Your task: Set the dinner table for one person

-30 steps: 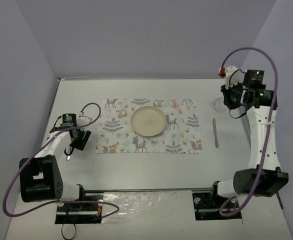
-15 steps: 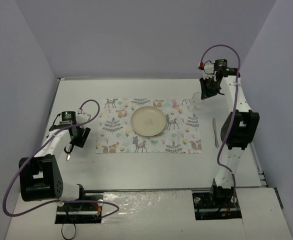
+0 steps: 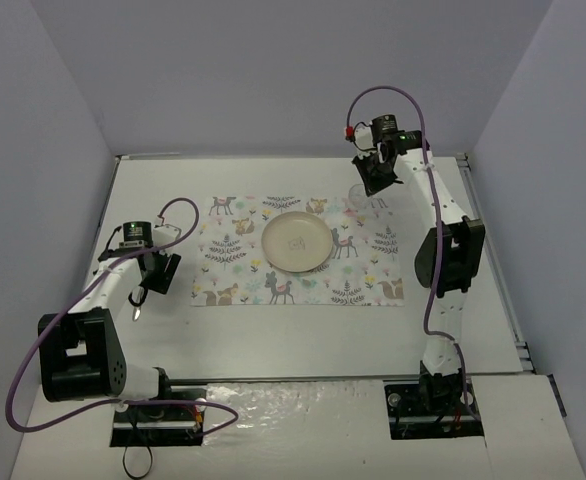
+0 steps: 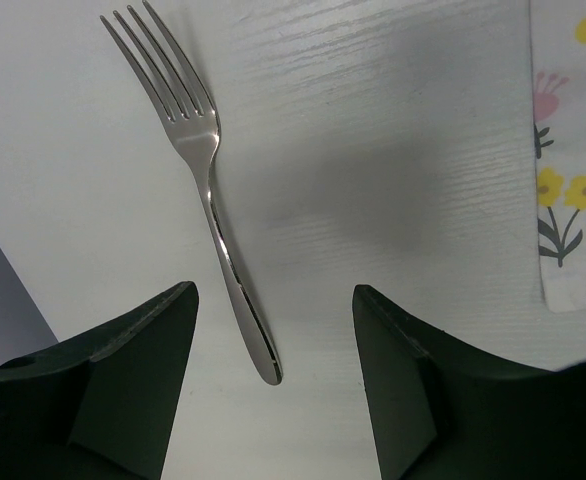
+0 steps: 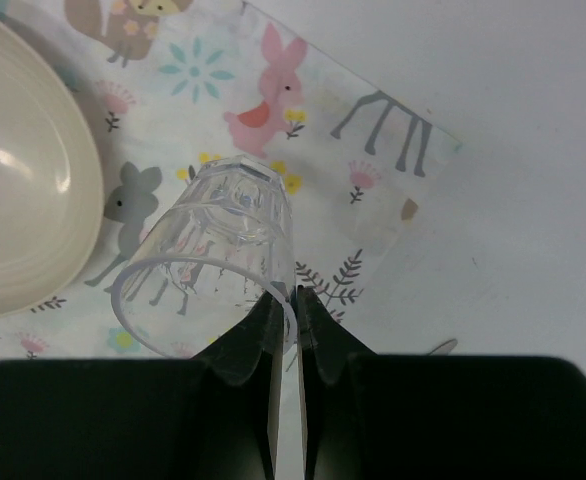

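The dinner table [image 3: 303,340] is the white surface; a printed placemat [image 3: 373,285] lies on it with a cream plate [image 3: 295,241] at its middle. A silver fork [image 4: 205,170] lies on the bare table left of the placemat, also in the top view [image 3: 135,306]. My left gripper [image 4: 273,340] is open just above it, the handle end between the jaws, untouched. My right gripper [image 5: 285,300] is shut on the rim wall of a clear glass [image 5: 223,250], held over the placemat's far right corner [image 3: 358,195].
Pale grey-lilac walls [image 3: 63,130] close in the table on three sides. The placemat's edge [image 4: 573,150] shows at the right of the left wrist view. The plate [image 5: 23,170] sits left of the glass in the right wrist view.
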Available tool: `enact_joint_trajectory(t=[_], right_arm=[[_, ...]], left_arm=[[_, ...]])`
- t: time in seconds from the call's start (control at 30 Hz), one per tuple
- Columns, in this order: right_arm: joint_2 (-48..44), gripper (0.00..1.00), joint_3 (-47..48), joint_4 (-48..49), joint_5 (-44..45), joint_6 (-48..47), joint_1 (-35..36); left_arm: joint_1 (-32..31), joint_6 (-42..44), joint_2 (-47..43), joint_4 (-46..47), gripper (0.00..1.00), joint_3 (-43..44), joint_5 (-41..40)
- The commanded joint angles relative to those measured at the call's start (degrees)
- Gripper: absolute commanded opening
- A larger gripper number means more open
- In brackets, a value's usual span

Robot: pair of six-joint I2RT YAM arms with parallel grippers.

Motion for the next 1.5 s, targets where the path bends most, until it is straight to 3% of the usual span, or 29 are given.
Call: enact_joint_trajectory(t=[0.0,0.77,0.87,0.97,1.03,1.1,1.3,1.4,1.47], right_arm=[[0.64,0.00,2.06,-0.04,6.63,0.79,-0.99],[9.84,0.00,5.28,0.01,9.71,0.54,-2.01],[11.00,0.11,5.87,0.01,12.13,0.40,-2.07],[11.76,0.52,6.63,0.01,12.08,0.75,-2.38],[11.99,0.65,7.40,0.01,12.69,1.14,-2.46],[11.69,0.72,8.19,0.05,13.13,1.49,-2.46],[3.37,0.76,9.97,0.55,17.96,0.54,-2.58],[-10.69,0.97,3.57,5.38,19.94,0.93,-4.19],[-17.53,1.00,-3.65,7.98,17.08,1.04,-6.66]], left_arm=[[-0.23,-0.52,-1.93,2.02,0.60,1.67,-0.71],[-0.25,-0.44,-1.62,2.52,0.60,1.83,-0.63],[-0.16,-0.47,-1.63,2.46,0.60,1.84,-0.69],[-0.16,-0.45,-1.88,2.46,0.60,1.73,-0.71],[-0.16,-0.44,-2.04,2.62,0.60,1.58,-0.71],[-0.20,-0.19,-2.38,3.01,0.60,1.45,-0.71],[-0.18,0.42,-5.16,3.48,0.60,1.50,-3.01],[-0.25,1.63,-6.81,3.06,0.60,2.11,-2.93],[-0.25,1.90,-6.54,3.10,0.60,2.56,-2.73]])
